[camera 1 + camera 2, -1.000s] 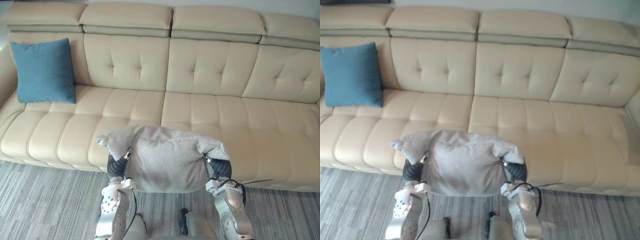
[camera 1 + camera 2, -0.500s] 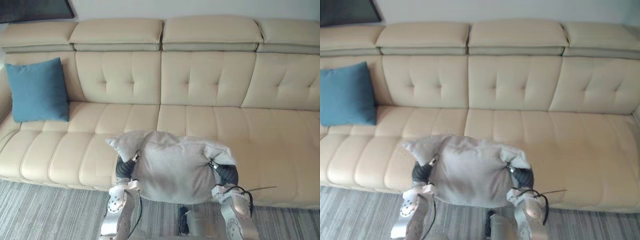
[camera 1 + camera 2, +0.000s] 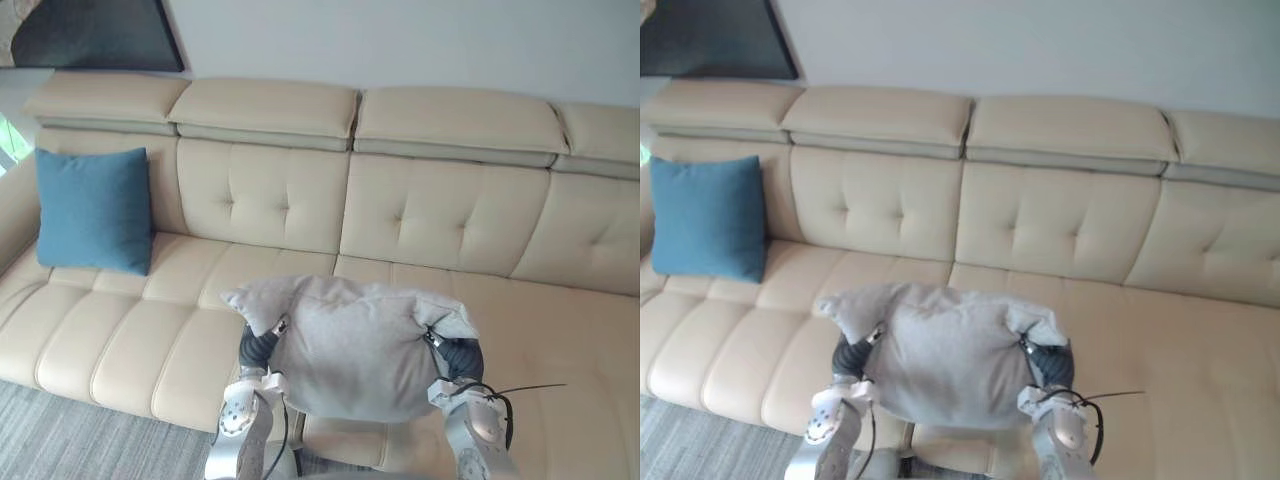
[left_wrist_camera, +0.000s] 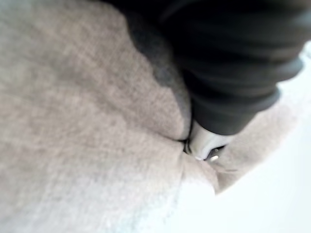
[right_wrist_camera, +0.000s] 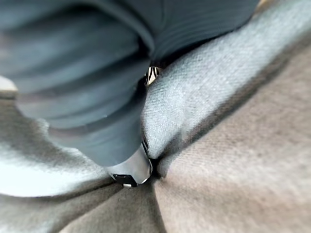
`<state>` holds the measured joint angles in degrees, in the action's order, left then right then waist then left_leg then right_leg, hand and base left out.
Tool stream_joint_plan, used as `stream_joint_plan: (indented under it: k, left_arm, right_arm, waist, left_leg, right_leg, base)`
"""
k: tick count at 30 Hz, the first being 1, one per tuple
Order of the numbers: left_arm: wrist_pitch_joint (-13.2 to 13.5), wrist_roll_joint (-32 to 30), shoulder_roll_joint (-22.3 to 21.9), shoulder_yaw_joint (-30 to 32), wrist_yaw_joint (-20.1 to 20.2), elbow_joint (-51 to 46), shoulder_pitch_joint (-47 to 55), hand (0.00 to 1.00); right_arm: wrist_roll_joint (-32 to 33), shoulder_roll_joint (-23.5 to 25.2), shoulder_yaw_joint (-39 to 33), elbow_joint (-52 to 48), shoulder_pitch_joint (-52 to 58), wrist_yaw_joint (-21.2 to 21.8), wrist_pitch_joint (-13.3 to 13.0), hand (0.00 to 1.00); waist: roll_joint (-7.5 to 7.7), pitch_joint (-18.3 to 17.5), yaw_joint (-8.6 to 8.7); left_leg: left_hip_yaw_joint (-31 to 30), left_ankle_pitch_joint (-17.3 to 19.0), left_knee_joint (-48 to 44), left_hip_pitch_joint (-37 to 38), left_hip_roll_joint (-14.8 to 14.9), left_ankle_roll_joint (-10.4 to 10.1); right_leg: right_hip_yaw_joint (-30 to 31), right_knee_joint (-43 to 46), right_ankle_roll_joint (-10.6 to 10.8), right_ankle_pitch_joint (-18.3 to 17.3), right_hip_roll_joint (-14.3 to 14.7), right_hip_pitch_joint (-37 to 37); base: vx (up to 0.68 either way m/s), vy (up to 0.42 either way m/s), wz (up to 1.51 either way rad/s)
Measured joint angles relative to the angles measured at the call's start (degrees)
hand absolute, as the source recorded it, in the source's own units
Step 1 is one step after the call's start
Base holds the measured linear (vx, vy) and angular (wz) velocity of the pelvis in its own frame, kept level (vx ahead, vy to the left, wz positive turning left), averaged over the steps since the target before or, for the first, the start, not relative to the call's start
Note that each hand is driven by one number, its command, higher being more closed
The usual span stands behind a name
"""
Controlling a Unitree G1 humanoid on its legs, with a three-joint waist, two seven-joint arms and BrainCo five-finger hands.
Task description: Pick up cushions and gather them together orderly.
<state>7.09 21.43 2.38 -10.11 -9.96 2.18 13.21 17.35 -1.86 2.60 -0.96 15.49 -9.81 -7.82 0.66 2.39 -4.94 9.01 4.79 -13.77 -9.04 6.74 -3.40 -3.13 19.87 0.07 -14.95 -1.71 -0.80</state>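
Both left hand (image 3: 258, 349) and right hand (image 3: 463, 359) press grey cushion's (image 3: 355, 345) sides.

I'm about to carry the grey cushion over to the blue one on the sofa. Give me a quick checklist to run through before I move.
1. Grey cushion held between the left hand and the right hand: ok.
2. Firmness of each hold: cannot tell, as both hands are sunk into the fabric.
3. Cushion roughly level: ok, though one corner sticks out past the left hand.
4. Blue cushion upright against the backrest at the left end of the sofa: ok.
5. Seat beside the blue cushion free for the drop: ok.
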Motion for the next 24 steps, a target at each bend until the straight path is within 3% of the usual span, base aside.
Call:
stream_joint_plan:
  k: [1, 5, 9, 13, 18, 24]
  left_arm:
    - [0.27, -0.03, 0.48, 0.68, -0.21, -1.07, -0.04, 1.00]
    - [0.96, -1.40, 0.96, 0.79, -2.59, -1.54, -2.87, 1.00]
    - [1.34, -2.22, 1.84, 0.98, -8.77, -1.52, -13.73, 1.00]
    - [1.69, -2.24, 4.01, 1.43, -14.22, -0.69, -26.24, 1.00]
    - [4.15, -2.26, 8.44, 1.38, -19.62, 6.91, -44.65, 1.00]
    - [4.72, -1.97, 10.33, 3.15, -21.44, 19.19, -58.67, 1.00]
  right_arm:
    - [-1.36, 0.84, 0.44, -0.04, -1.43, -0.05, 0.03, 1.00]
    - [-3.04, 1.23, 0.66, -0.06, -6.03, -1.76, 0.00, 1.00]
    - [-8.13, 0.10, 1.39, -0.06, -17.62, -7.37, -0.07, 1.00]
    - [-9.56, -1.68, 1.51, 0.38, -29.49, -12.59, -0.17, 1.00]
    - [-10.79, -5.14, 1.37, 6.10, -44.17, -17.91, -1.44, 1.00]
    - [-11.11, -5.42, -0.01, 17.70, -57.40, -21.11, -1.21, 1.00]
  waist:
    - [0.87, -0.70, -0.19]
    - [1.04, -1.13, -0.41]
    - [0.82, -0.86, -0.97]
    - [0.52, -0.55, -1.07]
    - [-0.57, 0.44, -1.17]
    - [-1.62, 4.14, -1.49]
  left_leg:
    - [1.37, 0.02, 1.34, 1.32, -0.57, -0.03]
    - [2.26, -0.25, 3.05, 0.93, -0.41, -0.51]
    - [3.51, -2.23, 4.23, -5.59, 1.07, -0.93]
    - [4.57, -4.53, 4.96, -11.41, 0.97, -0.46]
    - [1.63, -8.70, 7.70, -16.39, 0.56, -0.37]
    - [0.62, -13.38, 11.63, -20.23, 0.26, -0.28]
  right_leg:
    - [2.30, -4.03, 0.23, 2.25, -1.49, -0.82]
    - [5.10, -7.45, 1.54, 3.53, -0.90, -1.37]
    - [8.32, -8.01, 1.67, 6.31, 1.08, -9.45]
    - [9.40, -7.06, 1.83, 6.96, 0.98, -16.53]
    - [7.68, -5.75, 1.42, 7.22, 0.77, -22.17]
    - [6.62, -2.83, 1.16, 7.36, 0.98, -28.66]
  base:
    - [0.13, 0.031, -0.17]
    - [0.07, -0.048, -0.31]
    - [-0.05, -0.037, -0.41]
    - [-0.09, -0.013, -0.19]
    - [-0.11, -0.026, 0.20]
    - [-0.11, -0.029, 0.10]
